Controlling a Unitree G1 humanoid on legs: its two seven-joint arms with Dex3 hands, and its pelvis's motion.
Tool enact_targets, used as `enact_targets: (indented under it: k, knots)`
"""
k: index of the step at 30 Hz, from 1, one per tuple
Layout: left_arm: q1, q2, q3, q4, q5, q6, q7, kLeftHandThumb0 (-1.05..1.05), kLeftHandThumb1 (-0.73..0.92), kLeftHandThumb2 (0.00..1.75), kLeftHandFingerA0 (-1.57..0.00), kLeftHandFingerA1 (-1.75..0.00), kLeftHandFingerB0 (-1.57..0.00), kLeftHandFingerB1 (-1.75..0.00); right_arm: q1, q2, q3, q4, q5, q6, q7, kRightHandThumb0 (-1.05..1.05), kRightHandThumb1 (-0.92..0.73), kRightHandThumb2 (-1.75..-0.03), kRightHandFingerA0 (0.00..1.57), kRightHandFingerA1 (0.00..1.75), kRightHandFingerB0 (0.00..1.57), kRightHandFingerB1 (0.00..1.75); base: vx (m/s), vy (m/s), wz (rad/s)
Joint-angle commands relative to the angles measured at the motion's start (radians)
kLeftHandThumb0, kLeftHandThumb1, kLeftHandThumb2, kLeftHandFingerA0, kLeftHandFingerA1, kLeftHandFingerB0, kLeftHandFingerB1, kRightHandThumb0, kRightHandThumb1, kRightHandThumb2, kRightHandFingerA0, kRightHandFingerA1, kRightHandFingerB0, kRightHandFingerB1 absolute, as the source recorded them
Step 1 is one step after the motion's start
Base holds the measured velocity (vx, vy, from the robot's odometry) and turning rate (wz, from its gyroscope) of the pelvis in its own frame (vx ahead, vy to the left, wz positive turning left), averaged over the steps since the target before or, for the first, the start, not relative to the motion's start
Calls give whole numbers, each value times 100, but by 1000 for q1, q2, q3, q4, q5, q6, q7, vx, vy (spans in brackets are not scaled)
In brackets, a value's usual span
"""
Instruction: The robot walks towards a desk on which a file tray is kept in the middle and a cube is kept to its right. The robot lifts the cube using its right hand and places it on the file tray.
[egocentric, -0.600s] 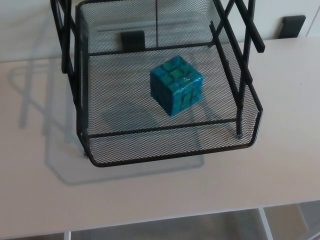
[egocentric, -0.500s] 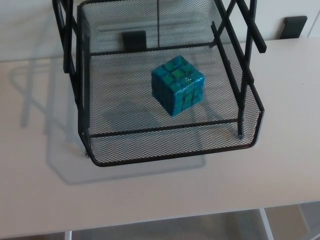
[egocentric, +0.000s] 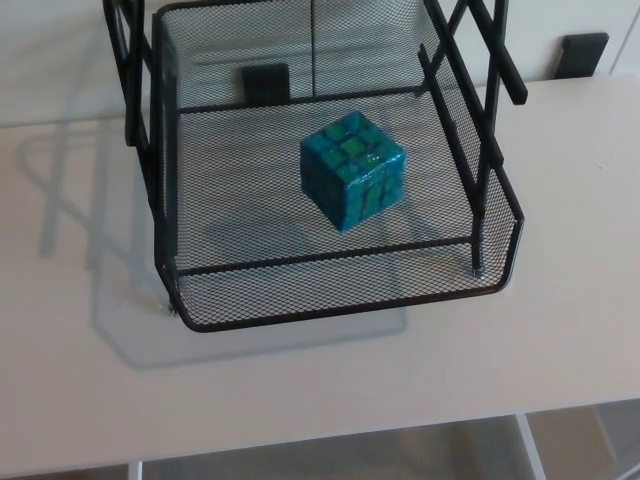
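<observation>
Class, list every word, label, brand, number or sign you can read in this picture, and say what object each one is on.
None: no readable text anywhere in the head view.
The cube shows only blue and green squares between dark lines.
The mesh file tray and the desk carry no lettering or labels.

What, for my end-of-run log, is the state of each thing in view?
cube: resting on the mesh floor of the file tray, held by nothing
file tray: upright on the desk, holding the cube
left hand: not in view
right hand: not in view
</observation>
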Motion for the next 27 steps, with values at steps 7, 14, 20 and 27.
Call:
enact_targets:
  k: [7, 14, 20, 27]
  knots:
    - [5, 26, -12, 4, 20, -43, 10, -103, 72, 130, -48, -94, -20, -72, 75, -140, 179, -106, 13, -64, -29, -102, -64, -108, 3, 37, 0, 0, 0, 0, 0]
    - [8, 22, -8, 9, 11, -37, 8, -105, 92, 72, -27, -99, -24, -83, 24, -145, 213, -31, 26, -50, -77, -100, -63, -107, 4, 54, 14, 2, 0, 0, 0]
    - [15, 24, -16, 1, 20, -45, 5, -105, 73, 131, -45, -94, -20, -73, 18, -147, 209, -5, 95, -65, -85, -98, -59, -102, 3, 33, 1, 2, 0, 0, 0]
    - [13, 25, -13, 3, 17, -37, 6, -105, 75, 130, -20, -81, -36, -81, 26, -163, 239, -64, 79, 4, -63, -100, -61, -105, 1, 42, 3, 1, 0, 0, 0]
